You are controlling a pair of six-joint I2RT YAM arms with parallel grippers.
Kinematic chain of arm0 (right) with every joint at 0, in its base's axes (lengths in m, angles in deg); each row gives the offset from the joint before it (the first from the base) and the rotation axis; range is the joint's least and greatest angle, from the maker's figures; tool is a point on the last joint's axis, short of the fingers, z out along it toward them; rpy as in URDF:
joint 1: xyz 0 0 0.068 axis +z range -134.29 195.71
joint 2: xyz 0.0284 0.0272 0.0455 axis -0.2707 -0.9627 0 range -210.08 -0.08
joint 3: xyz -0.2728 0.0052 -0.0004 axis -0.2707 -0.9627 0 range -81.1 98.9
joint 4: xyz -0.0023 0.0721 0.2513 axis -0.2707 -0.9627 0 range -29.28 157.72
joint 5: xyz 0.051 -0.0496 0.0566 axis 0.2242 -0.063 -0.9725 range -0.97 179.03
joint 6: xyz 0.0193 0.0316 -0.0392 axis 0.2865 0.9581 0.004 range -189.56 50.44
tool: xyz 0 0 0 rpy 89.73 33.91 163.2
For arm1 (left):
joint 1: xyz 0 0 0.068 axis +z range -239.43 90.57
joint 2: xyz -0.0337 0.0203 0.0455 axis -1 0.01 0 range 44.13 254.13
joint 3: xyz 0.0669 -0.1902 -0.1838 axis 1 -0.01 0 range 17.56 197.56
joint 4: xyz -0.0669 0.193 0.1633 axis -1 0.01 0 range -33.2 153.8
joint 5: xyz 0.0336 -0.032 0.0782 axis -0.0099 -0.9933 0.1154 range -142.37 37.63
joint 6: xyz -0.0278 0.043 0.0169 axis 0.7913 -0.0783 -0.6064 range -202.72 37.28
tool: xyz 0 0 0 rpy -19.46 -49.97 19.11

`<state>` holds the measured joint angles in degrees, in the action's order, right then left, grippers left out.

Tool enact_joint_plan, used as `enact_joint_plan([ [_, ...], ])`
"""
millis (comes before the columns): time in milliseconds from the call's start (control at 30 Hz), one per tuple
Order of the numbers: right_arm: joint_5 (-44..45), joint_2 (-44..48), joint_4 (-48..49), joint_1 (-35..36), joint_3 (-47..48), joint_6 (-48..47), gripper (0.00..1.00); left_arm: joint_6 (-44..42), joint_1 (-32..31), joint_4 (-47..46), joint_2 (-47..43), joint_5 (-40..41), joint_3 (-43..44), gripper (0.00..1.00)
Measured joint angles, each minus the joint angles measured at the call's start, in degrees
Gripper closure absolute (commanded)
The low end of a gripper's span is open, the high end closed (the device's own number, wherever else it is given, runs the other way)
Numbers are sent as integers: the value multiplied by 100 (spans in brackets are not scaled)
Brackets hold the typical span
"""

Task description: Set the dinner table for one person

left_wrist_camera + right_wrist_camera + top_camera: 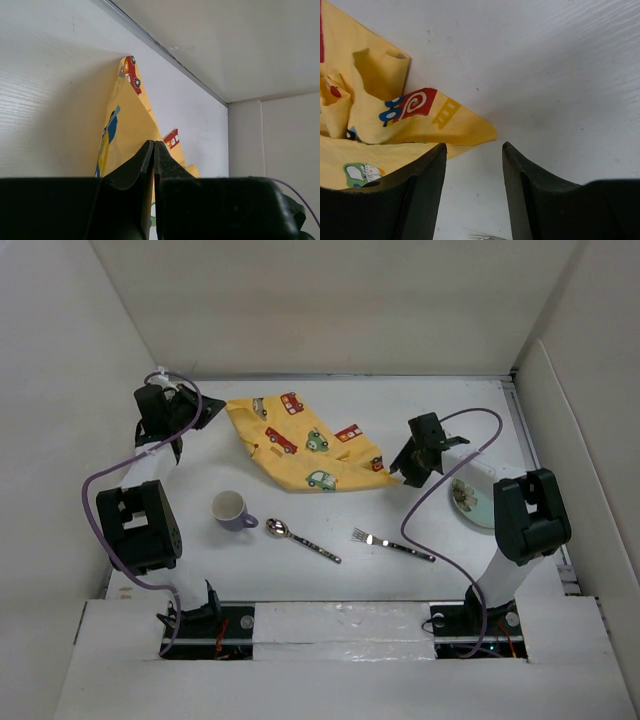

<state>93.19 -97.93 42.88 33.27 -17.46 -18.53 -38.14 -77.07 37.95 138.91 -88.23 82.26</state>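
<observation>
Yellow cloth, the placemat [300, 445], lies rumpled toward the far edge of the dinner table [300, 585]. From above I see my left gripper [207, 412] at its far-left corner and my right gripper [400, 468] at its right corner, probably to pull it flat. The mug [230, 508], spoon [300, 540] and fork [392, 545] lie along the near edge.

Left wrist: jaws pressed together; whether they nip cloth I cannot tell.

Right wrist: jaws wide apart, empty, framing the cloth's corner.
</observation>
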Motion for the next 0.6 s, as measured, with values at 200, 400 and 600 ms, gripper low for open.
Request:
enact_joint_plan([
  [200, -164, -131, 0, 7, -162, 264, 45, -83, 0, 70, -162, 42, -37, 100],
  [400, -393, -262, 227, -48, -162, 343, 47, -87, 0, 70, -249, 42, -162, 100],
  [600, -584, -407, 389, -107, -162, 426, 54, -122, 0, 101, -317, 66, -284, 100],
])
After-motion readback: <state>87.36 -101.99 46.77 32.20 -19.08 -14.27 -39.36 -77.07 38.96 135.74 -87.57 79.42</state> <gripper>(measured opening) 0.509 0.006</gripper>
